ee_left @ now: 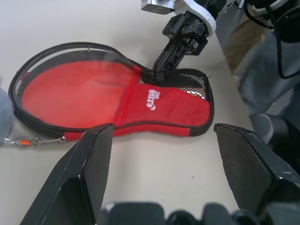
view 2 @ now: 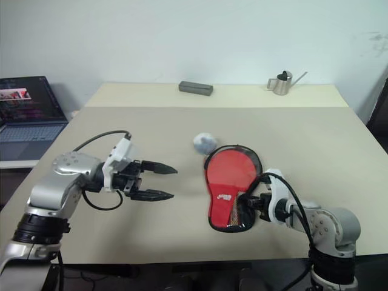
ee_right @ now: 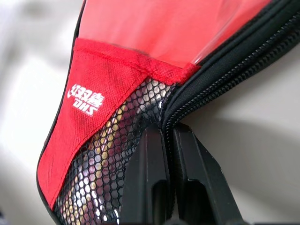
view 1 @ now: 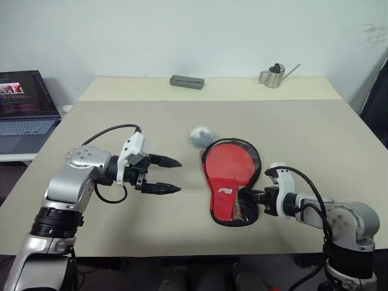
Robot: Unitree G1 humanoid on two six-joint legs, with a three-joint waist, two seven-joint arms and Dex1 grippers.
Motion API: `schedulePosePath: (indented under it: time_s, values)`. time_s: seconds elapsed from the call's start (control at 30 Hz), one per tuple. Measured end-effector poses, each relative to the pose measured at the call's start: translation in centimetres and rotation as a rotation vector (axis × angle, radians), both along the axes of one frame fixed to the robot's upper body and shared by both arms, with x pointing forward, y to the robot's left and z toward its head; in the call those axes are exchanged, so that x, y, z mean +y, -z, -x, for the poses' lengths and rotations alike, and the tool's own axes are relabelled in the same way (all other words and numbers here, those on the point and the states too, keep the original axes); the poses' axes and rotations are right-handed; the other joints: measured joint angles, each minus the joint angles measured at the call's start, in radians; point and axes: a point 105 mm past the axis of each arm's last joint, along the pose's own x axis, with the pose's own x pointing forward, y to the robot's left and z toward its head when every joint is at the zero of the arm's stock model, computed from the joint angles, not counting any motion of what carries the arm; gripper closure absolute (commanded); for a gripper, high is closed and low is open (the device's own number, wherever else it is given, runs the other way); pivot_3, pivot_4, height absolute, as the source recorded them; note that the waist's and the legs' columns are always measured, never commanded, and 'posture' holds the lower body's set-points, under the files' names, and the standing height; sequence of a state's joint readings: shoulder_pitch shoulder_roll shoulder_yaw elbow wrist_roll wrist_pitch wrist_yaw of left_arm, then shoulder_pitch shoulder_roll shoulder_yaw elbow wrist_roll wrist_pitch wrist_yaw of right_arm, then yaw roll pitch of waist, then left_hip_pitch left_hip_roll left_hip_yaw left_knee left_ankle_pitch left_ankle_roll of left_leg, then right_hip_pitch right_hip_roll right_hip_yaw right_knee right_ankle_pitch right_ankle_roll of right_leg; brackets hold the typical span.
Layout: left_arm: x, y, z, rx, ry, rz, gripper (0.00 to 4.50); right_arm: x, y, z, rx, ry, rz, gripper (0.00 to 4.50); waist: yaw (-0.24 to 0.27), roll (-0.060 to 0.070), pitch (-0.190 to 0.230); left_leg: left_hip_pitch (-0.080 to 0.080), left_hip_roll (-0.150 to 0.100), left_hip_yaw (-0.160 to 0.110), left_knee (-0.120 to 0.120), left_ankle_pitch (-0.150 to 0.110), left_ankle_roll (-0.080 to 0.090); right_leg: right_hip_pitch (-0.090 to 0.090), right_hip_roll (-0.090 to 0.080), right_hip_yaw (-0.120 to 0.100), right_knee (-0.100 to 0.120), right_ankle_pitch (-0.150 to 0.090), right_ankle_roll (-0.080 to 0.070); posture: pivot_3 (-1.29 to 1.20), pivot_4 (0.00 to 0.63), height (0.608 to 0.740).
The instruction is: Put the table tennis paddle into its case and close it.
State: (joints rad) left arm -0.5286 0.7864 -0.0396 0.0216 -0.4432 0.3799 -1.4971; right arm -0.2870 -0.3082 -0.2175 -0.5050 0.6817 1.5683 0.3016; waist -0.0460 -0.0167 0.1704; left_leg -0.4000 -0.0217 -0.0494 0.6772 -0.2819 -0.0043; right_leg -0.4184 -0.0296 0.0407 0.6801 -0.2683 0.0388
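Right gripper (view 1: 250,197), lower right of the head view, is pinched tight on the zipper edge of the case (view 1: 231,180), which lies flat at centre on the table (view 1: 121,115); the paddle (view 1: 228,167) shows red through it. Left gripper (view 1: 173,176) hovers spread wide at left

silver arms, black cables, white wrists

Left arm enters from lower left of the head view, left gripper (view 1: 171,176) level, pointing toward frame centre, fingers (ee_left: 89,173) spread wide, holding nothing. Right arm enters from lower right, right gripper (view 1: 247,197) pointing left, fingers pressed together.
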Motion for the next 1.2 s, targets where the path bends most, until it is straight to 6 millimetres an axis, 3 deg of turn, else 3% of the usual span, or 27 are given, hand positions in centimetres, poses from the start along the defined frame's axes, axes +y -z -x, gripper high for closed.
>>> schedulePosePath:
  time_s: [0.17, 0.7, 1.2]
  values:
    - [-0.1, 0.3, 0.5, 0.018, 0.031, -0.018, 0.76, 0.1, 0.3, 1.6, 0.019, -0.081, 0.017, 4.47, -0.001, 0.0, 0.0, 0.001, 0.0, 0.0, 0.0, 0.0, 0.0, 0.001, 0.0, 0.0, 0.0, 0.0, 0.0, 0.0, 0.15, 0.74]
    - [-0.3, 0.6, 1.2, 0.032, 0.057, -0.032, 0.76, 0.9, 0.5, 2.0, 0.038, -0.116, 0.006, 4.47, -0.004, 0.0, 0.0, 0.002, 0.001, 0.0, 0.0, 0.0, 0.0, 0.002, 0.001, 0.0, 0.0, 0.0, 0.0, 0.0, 0.15, 0.74]
    - [-0.4, 0.8, 1.3, 0.036, 0.069, -0.038, 0.76, 0.5, 1.0, 3.2, 0.053, -0.133, 0.019, 4.47, 0.001, 0.0, 0.0, 0.002, 0.001, -0.002, 0.0, 0.0, 0.0, 0.005, 0.001, 0.0, -0.002, -0.001, 0.0, 0.0, 0.15, 0.74]
